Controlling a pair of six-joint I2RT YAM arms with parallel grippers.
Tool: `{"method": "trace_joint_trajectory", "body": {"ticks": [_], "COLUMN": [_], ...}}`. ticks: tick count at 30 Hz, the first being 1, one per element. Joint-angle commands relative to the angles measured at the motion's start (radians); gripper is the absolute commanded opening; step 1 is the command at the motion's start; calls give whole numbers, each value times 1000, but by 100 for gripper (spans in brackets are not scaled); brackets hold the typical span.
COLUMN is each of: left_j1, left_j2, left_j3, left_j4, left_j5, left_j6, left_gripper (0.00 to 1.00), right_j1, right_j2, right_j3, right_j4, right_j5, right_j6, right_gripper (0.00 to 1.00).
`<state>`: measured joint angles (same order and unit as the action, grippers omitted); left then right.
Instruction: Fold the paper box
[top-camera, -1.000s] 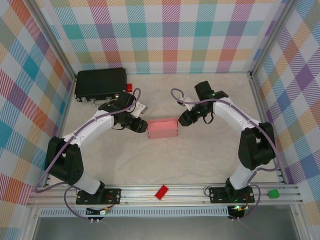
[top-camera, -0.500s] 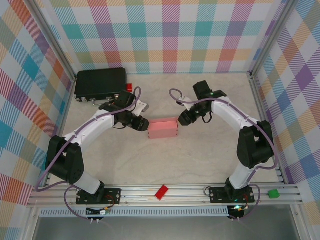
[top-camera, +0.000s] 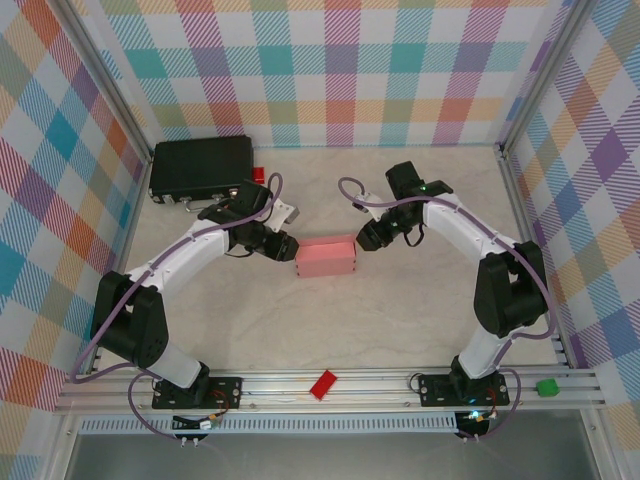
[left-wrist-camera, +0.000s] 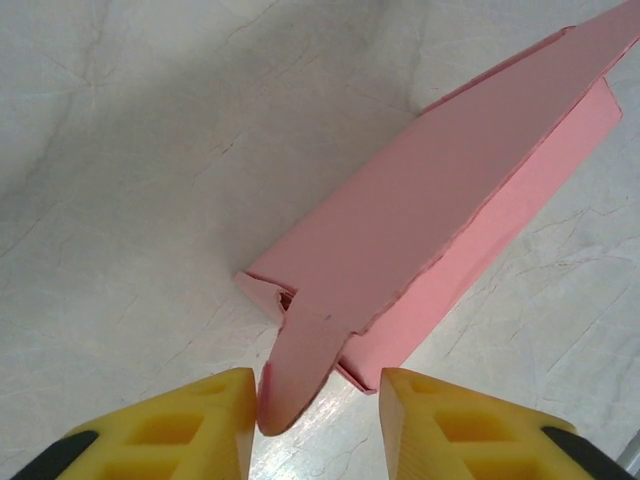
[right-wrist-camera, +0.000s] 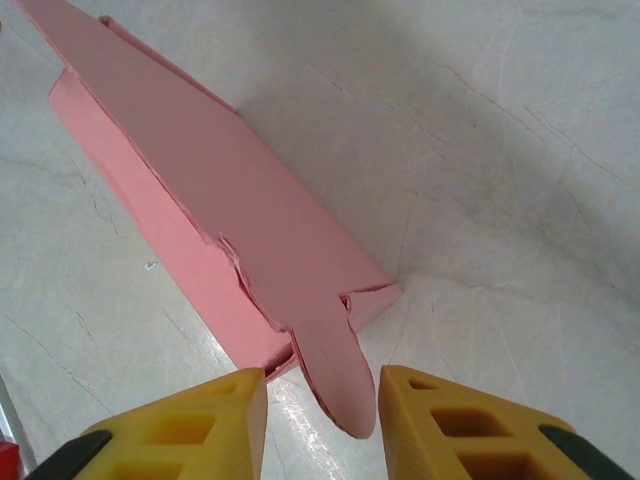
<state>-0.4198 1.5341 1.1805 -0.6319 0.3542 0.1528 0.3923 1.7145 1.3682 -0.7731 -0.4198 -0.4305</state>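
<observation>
A black case (top-camera: 200, 167) sits at the far left. The left gripper (top-camera: 285, 247), fingers parted and grasping nothing, straddles a rounded tab (left-wrist-camera: 300, 370) at the left end of the box (top-camera: 326, 257). The box is pale pink card, rectangular, its lid flap down, lying mid-table. The right gripper (top-camera: 362, 238), likewise parted and empty, straddles the right end's tab (right-wrist-camera: 335, 380). The table (top-camera: 400, 310) is pale and marbled. Bright plaid walls (top-camera: 340, 70) surround it.

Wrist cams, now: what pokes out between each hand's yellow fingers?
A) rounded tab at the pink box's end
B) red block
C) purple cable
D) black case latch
A: a rounded tab of the paper box sticks out between the fingers of the left hand, and likewise at the right hand.
</observation>
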Motion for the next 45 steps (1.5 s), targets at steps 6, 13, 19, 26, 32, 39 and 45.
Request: {"method": "trace_joint_trajectory", "body": {"ticks": [6, 13, 19, 26, 32, 39, 45], "left_j1": [12, 12, 12, 12, 12, 13, 12], "left_j2": [-8, -4, -2, -9, -21, -31, -30], "left_j3": [36, 36, 36, 25, 21, 12, 5], "left_j4": [-14, -20, -21, -30, -37, -45, -50], "left_j5": [36, 45, 49, 31, 27, 23, 22], "left_j6": [1, -1, -16, -39, -41, -40, -42], "left_gripper": [28, 23, 23, 32, 34, 41, 40], "right_j1": [6, 10, 13, 15, 16, 16, 17], "right_j2": [-13, -17, -19, -30, -38, -43, -43], "right_j3": [14, 14, 11, 3, -4, -11, -18], "right_j4": [-10, -13, -9, -3, -4, -7, -7], "right_j5": [-4, -6, -6, 1, 20, 27, 22], "right_j6": [25, 26, 37, 46, 49, 49, 52], "right_gripper": [31, 29, 26, 25, 25, 26, 26]}}
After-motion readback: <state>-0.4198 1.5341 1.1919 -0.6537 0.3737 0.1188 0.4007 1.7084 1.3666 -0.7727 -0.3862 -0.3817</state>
